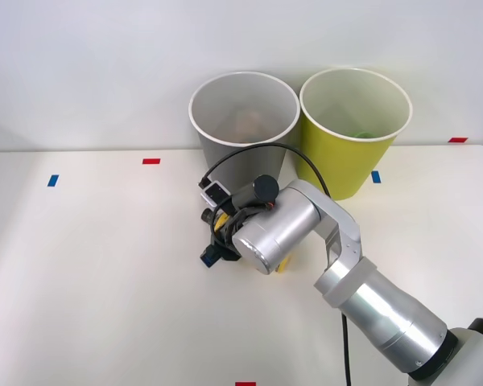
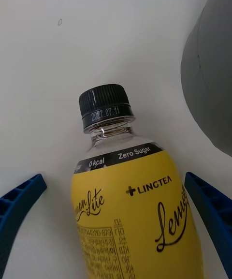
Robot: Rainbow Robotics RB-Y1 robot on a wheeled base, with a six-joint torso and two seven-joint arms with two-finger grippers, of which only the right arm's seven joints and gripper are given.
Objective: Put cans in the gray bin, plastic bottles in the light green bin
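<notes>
Wrist view: 1 bottle (image 2: 133,201) btwn spread blue fingers (image 2: 19,206), no grip yet; front adds 2 bins, gray bin (image 1: 241,129) + light green bin (image 1: 350,153).

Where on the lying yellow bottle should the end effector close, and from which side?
On the labelled body of the yellow bottle, from above across its width. It lies on the table, and the open blue fingers already flank that broad section, below the narrow black cap.

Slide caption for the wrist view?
Open right hand straddles the yellow bottle lying beside the gray bin.
</notes>
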